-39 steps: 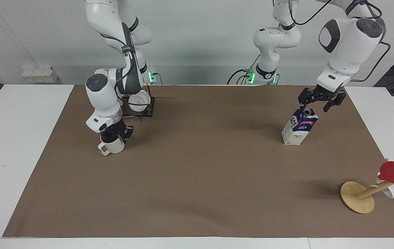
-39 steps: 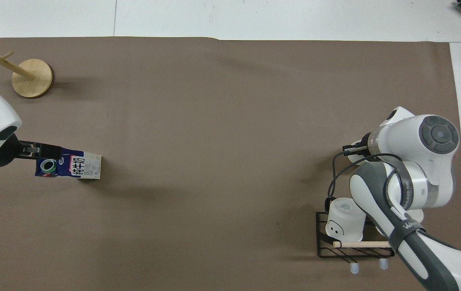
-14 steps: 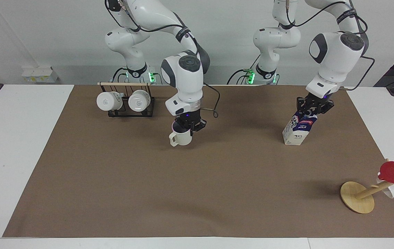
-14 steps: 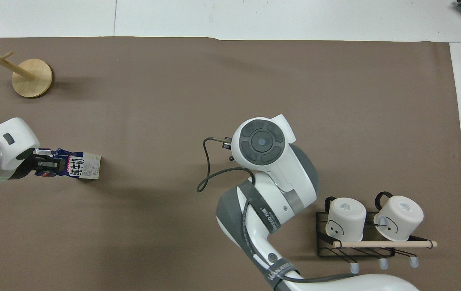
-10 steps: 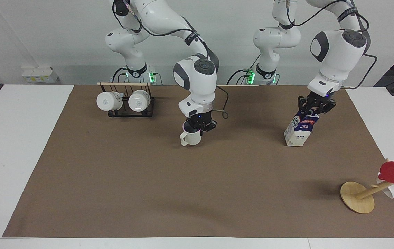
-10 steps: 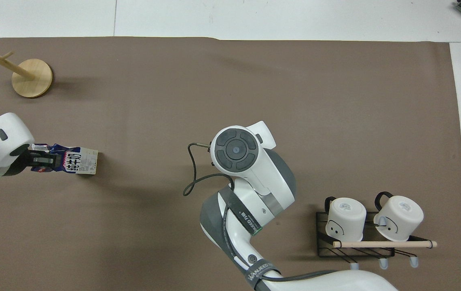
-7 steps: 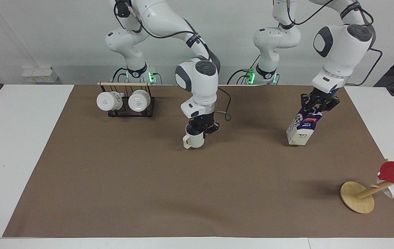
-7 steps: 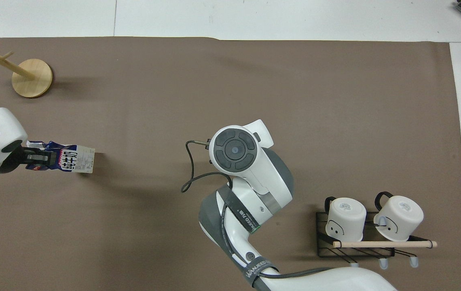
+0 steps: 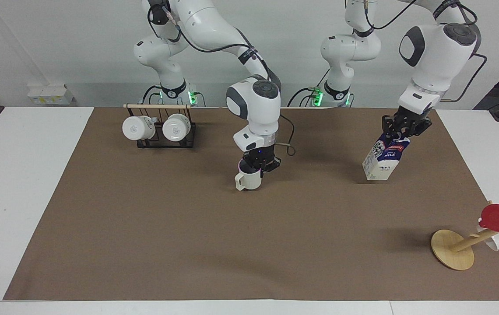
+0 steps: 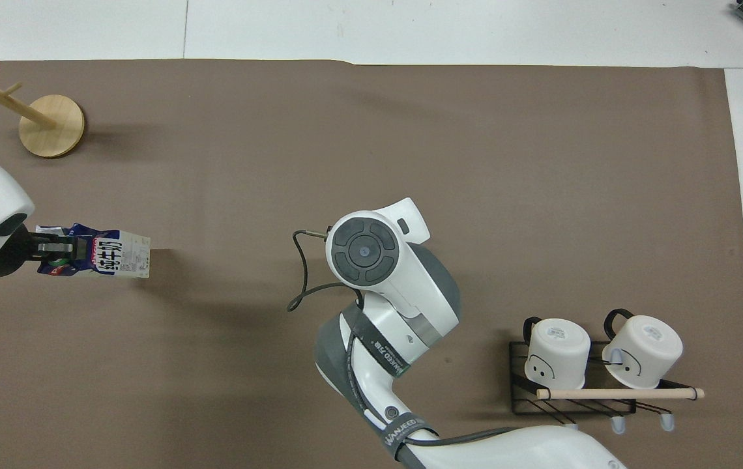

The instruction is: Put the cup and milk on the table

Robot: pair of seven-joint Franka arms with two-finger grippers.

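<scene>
Cup (image 9: 250,180), small and cream-white with a loop handle, hangs upright over the middle of the table (image 9: 144,227), its rim pinched by the right gripper (image 9: 259,166). Milk (image 9: 384,159), a tilted blue-and-white carton, is clamped at its top by the left gripper (image 9: 400,131) near the left arm's end

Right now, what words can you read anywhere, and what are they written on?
"MILK" on the milk, held tilted by the left gripper.
"WANJEED", partly readable, on the grey band of the right arm.
Large dark characters on the carton's white side: not readable.
The racked mugs show only grey face emblems, no words.
</scene>
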